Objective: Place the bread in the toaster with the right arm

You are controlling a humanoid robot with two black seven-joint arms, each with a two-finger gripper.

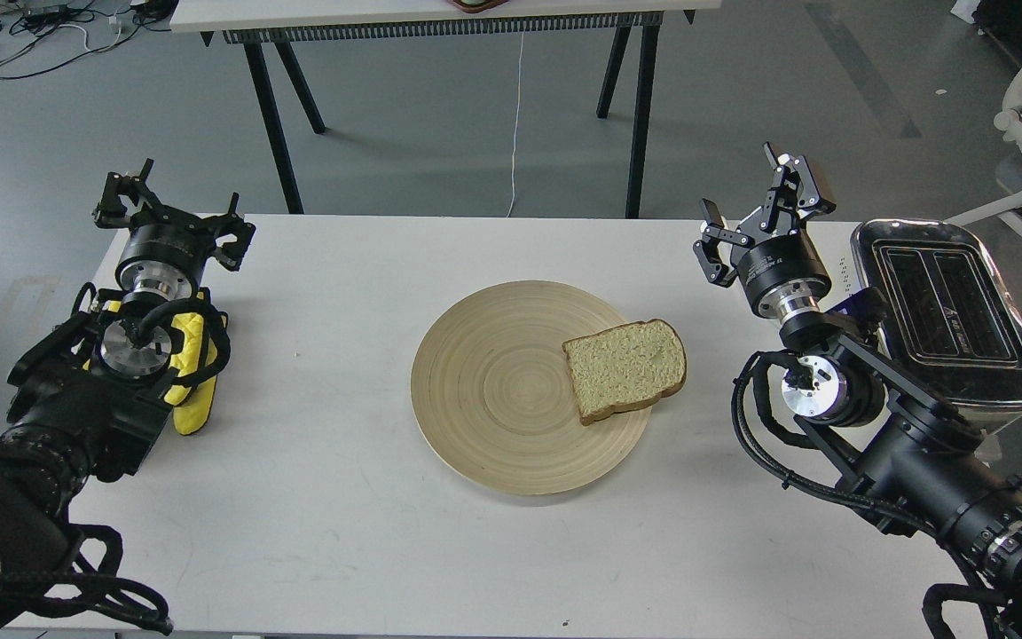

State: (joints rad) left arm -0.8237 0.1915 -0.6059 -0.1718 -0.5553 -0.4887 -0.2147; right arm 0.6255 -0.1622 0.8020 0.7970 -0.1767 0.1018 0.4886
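**Bread on the plate, right gripper spread and empty**

Bread (pixel 624 369) lies flat on the right part of the round wooden plate (pixel 484 390), its outer corner hanging just over the plate's rim at about 3 o'clock. The plate sits mid-worktop (pixel 369 532), apart from both arms.

From the bread, the right gripper (pixel 759 209) stands toward 1 o'clock, raised and clear of the slice, with nothing between its fingers; the fingers are spread wide. The right arm (pixel 901 444) runs back from it toward 5 o'clock, passing in front of the toaster.

The toaster (pixel 946 311) stands at the worktop's right edge, at 3 o'clock from the bread, its chrome top and two dark slots facing up. Both slots look empty.

The left gripper (pixel 169 213) sits far off at 9 to 10 o'clock from the plate, near the worktop's left rear corner, fingers apart and holding nothing. A yellow object shows beneath that arm.
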